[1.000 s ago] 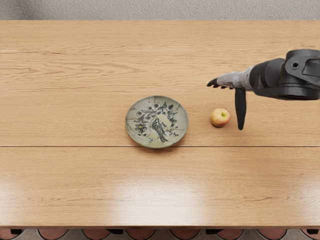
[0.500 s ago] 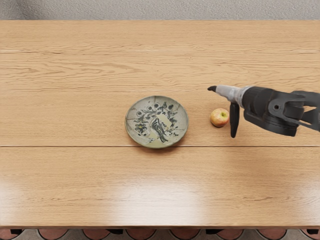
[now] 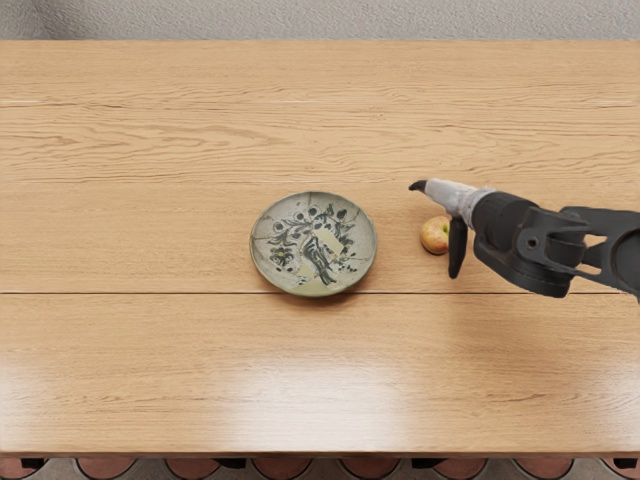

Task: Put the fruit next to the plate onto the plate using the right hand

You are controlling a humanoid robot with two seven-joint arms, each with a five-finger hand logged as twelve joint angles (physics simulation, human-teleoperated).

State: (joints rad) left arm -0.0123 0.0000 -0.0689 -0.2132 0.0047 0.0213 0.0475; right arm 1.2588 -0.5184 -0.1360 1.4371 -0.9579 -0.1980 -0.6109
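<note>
Right hand open, fingers spread, gripping nothing — hovering right at the apple, on the table beside the painted plate. Risk: nudging the round apple into a roll by closing off-centre.

One wooden table fills the view, and on it lie one round patterned plate and one small apple, the only fruit there. One robot arm shows, ending in one right hand. Two of its dark-tipped fingers can be told apart.
</note>
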